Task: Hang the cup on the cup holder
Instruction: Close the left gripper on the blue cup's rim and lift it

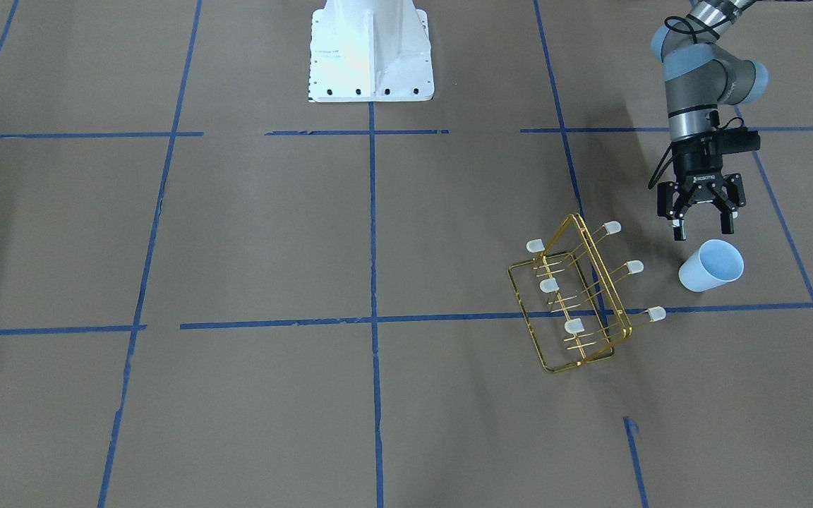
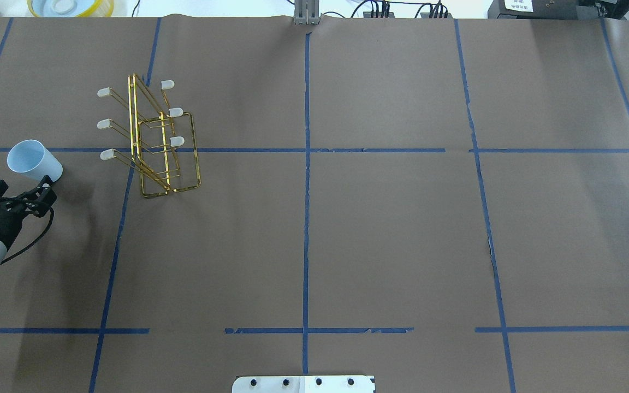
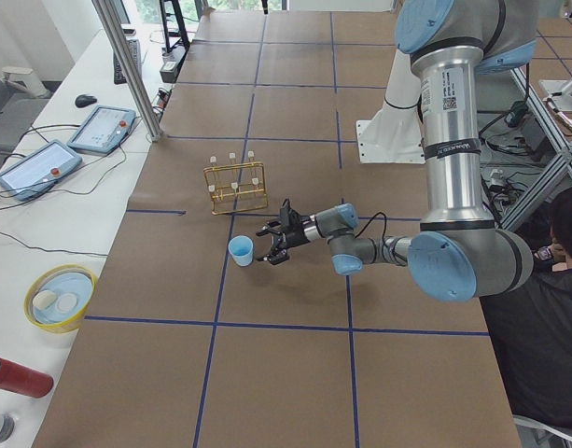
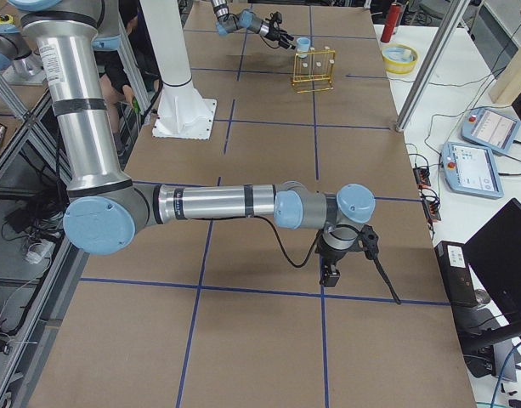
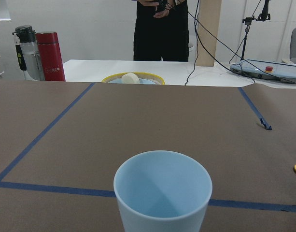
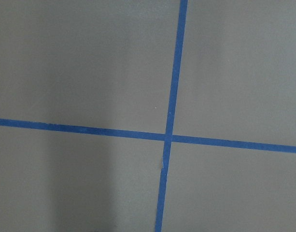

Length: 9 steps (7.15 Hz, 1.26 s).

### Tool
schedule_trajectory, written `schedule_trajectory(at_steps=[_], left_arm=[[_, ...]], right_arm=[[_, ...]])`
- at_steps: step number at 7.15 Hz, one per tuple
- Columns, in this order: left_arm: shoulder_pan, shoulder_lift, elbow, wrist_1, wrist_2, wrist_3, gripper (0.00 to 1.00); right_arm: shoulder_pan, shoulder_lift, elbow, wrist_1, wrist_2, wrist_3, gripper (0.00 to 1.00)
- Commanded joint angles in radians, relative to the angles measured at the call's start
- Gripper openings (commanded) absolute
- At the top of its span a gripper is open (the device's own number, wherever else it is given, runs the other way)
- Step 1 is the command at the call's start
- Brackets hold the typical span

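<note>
While the tapered pale-blue plastic cup (image 1: 710, 266) was seen upright on the counter (image 1: 237, 247) near the gold wire cup holder (image 1: 576, 296), the left hand (image 1: 703, 227) was held wide open, empty, beside it; the right hand (image 4: 331, 274) was also empty, though how far open it was could not be told.

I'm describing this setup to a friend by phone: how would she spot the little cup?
Start at the brown table crossed by blue tape lines and find the gold wire rack standing on it. Beside the rack, close to the open left gripper, sits the cup. It alone is pale blue, smooth and handleless.
</note>
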Motion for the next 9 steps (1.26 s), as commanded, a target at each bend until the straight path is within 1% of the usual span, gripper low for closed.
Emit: schedule_trajectory(at_steps=[1,3,4,5,6,7,9], left_arm=[[-0.006,-0.006,0.016,0.001,-0.009,0.001,1.00],[-0.024,-0.031,0.048,0.003,-0.013,-0.001,1.00],[-0.068,-0.052,0.059,0.006,-0.069,0.008,1.00],[-0.123,-0.078,0.061,0.006,-0.123,0.078,1.00],[-0.129,-0.097,0.071,0.006,-0.125,0.088,1.00],[-0.138,-0.133,0.111,0.006,-0.125,0.088,1.00],[-0.155,-0.149,0.133,0.003,-0.124,0.086,1.00]], right_arm=[[0.000,0.000,0.000,0.000,0.000,0.000,1.00],[0.000,0.000,0.000,0.000,0.000,0.000,1.00],[0.000,0.000,0.000,0.000,0.000,0.000,1.00],[0.000,0.000,0.000,0.000,0.000,0.000,1.00],[0.000,0.000,0.000,0.000,0.000,0.000,1.00],[0.000,0.000,0.000,0.000,0.000,0.000,1.00],[0.000,0.000,0.000,0.000,0.000,0.000,1.00]])
